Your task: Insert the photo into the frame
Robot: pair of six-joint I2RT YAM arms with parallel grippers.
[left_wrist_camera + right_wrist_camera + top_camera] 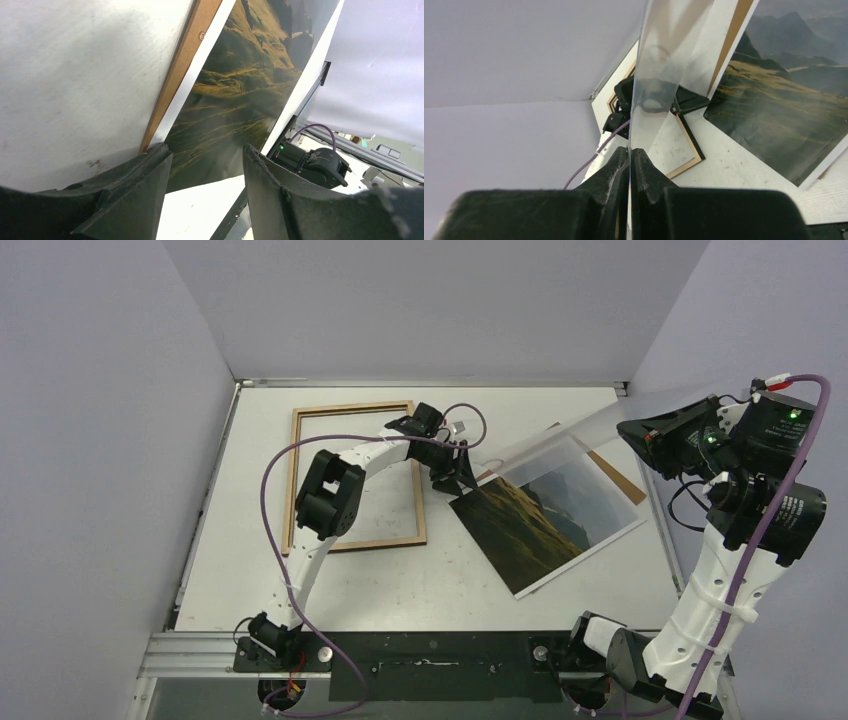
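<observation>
Left wrist view: the left fingers [150, 172] stand about half open and empty. The photo's [225, 95] near corner sits just ahead, in line with the gap between the 2 tips, lying on a brown backing board [180, 70]. Its long axis runs away from them. The frame [355, 544] lies behind those fingers. The right fingers [630, 165] are pinched on a raised clear sheet [659, 75], so the left arm likely takes the photo.
</observation>
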